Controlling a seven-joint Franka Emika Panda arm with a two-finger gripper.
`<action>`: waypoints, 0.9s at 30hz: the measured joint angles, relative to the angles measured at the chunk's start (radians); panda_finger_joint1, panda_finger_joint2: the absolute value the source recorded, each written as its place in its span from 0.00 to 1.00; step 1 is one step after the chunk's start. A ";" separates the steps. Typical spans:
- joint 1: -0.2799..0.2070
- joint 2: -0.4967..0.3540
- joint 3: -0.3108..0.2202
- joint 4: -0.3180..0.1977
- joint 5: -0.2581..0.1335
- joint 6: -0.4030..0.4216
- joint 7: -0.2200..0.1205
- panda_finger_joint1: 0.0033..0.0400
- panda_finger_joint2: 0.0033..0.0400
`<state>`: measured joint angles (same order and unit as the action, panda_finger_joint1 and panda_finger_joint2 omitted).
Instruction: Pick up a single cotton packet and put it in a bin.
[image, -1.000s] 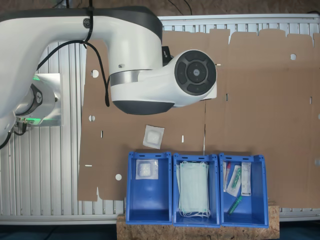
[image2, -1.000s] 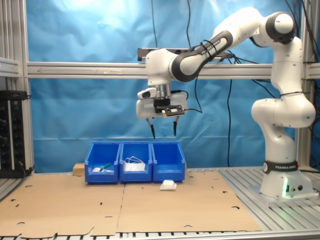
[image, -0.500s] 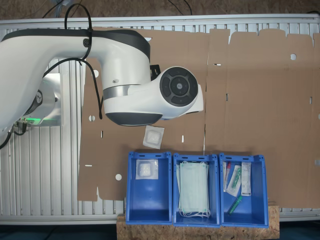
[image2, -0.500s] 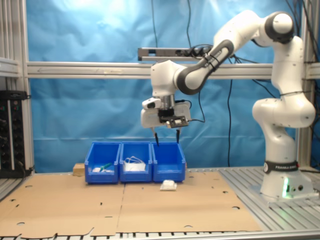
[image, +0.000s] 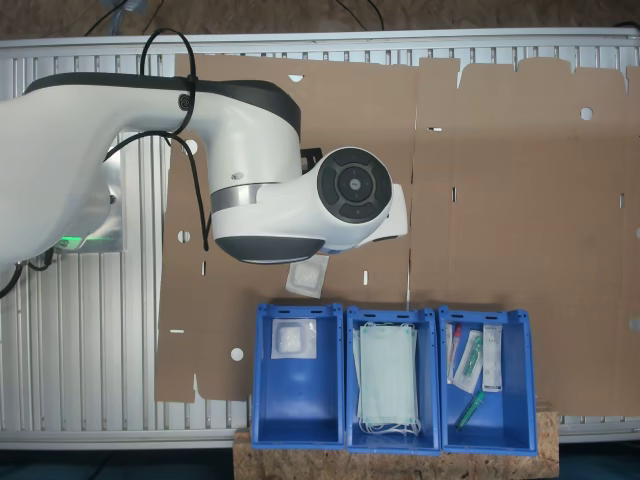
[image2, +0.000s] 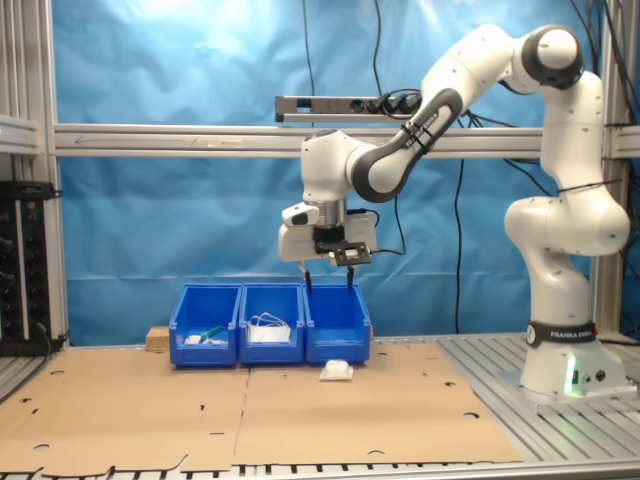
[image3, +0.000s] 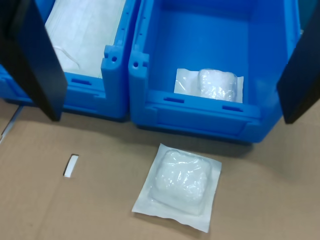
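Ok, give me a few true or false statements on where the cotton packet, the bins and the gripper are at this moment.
1. The gripper holds a cotton packet. False: it is open and empty.
2. A cotton packet lies on the cardboard in front of the bin. True.
3. That bin is empty. False: one packet lies inside.
4. The gripper hangs above the packet, not touching it. True.

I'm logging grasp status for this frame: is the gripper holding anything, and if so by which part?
Nothing is held. The gripper is open in the air, above the small clear-plastic cotton packet, which lies flat on the brown cardboard before the blue plastic bin.
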<state>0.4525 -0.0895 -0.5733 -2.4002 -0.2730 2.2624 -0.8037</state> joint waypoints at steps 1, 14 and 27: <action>0.000 0.004 -0.002 -0.002 -0.001 0.009 0.000 1.00 1.00; -0.009 0.033 -0.042 -0.103 -0.005 0.165 0.000 1.00 1.00; -0.016 0.153 -0.085 -0.148 -0.006 0.317 0.000 1.00 1.00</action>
<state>0.4364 0.0636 -0.6584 -2.5486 -0.2794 2.5798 -0.8037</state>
